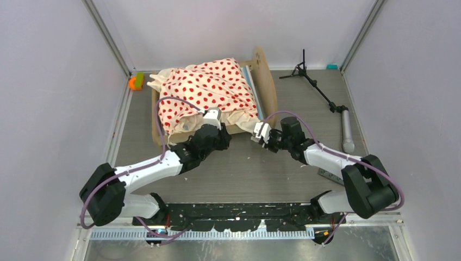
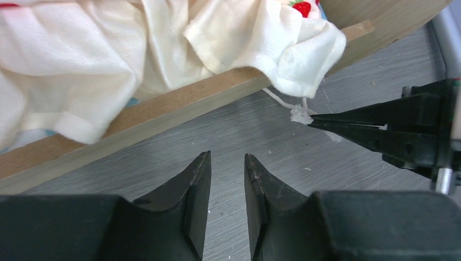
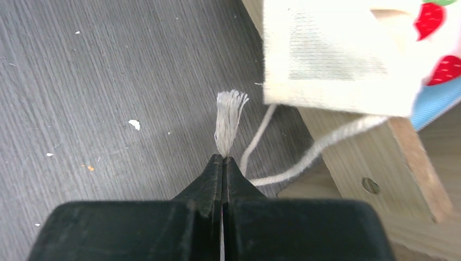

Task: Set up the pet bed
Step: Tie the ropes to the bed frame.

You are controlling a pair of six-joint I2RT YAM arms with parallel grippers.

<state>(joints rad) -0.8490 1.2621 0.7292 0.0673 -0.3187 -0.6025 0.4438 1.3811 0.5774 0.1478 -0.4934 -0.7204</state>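
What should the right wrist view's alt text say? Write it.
The right gripper, jaws shut, pinches the frayed end of a cream string above the grey table. The string runs to the bedding corner hanging over the wooden bed frame.

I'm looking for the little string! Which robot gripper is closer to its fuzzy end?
Right. The right gripper is shut on the string just below its frayed end. The left gripper is open and empty, a little way off beside the bed frame's side rail.

One wooden bed [image 1: 266,87], one spotted cover [image 1: 209,89] on it, one frayed string [image 3: 231,111] at its corner; beside the bed, one tripod [image 1: 300,69], one orange toy [image 1: 135,82], two robot arms [image 1: 157,166] [image 1: 326,155].
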